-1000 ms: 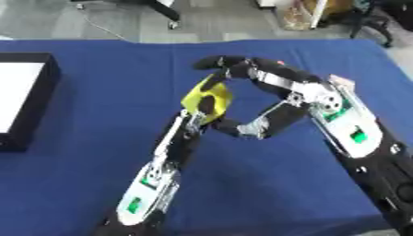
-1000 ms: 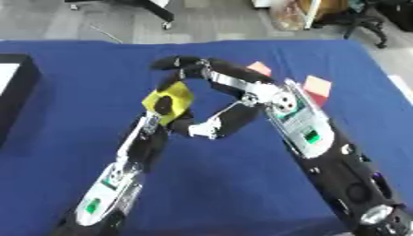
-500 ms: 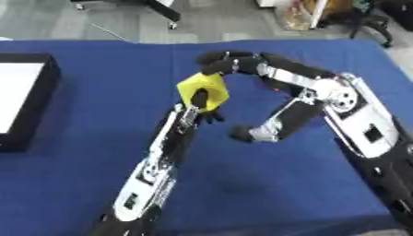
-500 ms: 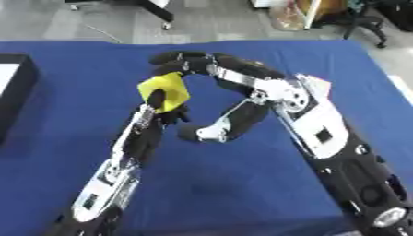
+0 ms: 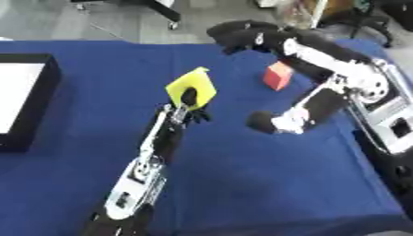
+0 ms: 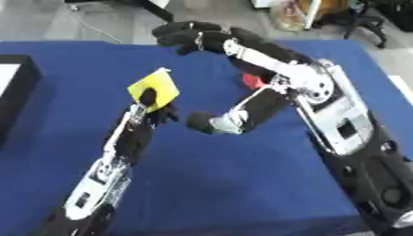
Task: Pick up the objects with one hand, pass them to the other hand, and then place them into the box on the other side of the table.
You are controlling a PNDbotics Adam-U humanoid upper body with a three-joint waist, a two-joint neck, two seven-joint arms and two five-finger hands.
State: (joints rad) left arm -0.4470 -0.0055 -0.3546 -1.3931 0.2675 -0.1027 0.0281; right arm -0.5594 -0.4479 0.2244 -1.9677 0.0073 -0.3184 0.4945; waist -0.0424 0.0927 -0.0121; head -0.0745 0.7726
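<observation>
Fingers of the left hand (image 5: 187,112) are curled about the lower edge of the flat yellow square piece (image 5: 192,86), which stands up on edge above the dark blue cloth-covered table (image 5: 242,184), clear of the surface and tilted a little toward the far side; its thinness suggests something light, probably foam or card, stiff enough to hold its shape upright yet likely to bend or crease if squeezed hard; its faces look smooth and plain, so a pinch across the two flat sides near an edge seems the surest hold, and a grip on a bare corner might let it swivel; the right hand (image 6: 181,34) hangs over the far part of the table with its dark fingers bent and nothing between them, well apart from the yellow piece; the small red block (image 5: 278,76) sits on the cloth under the right hand, partly hidden by it in the right eye view; it looks solid and squat, likely light as well, and its opposite flat sides would take a thumb and fingers easily; the black-walled box with a white floor (image 5: 28,99) lies at the table's left edge, well apart from both hands; no brand, label or legible writing shows on the yellow piece, the block or the box.
</observation>
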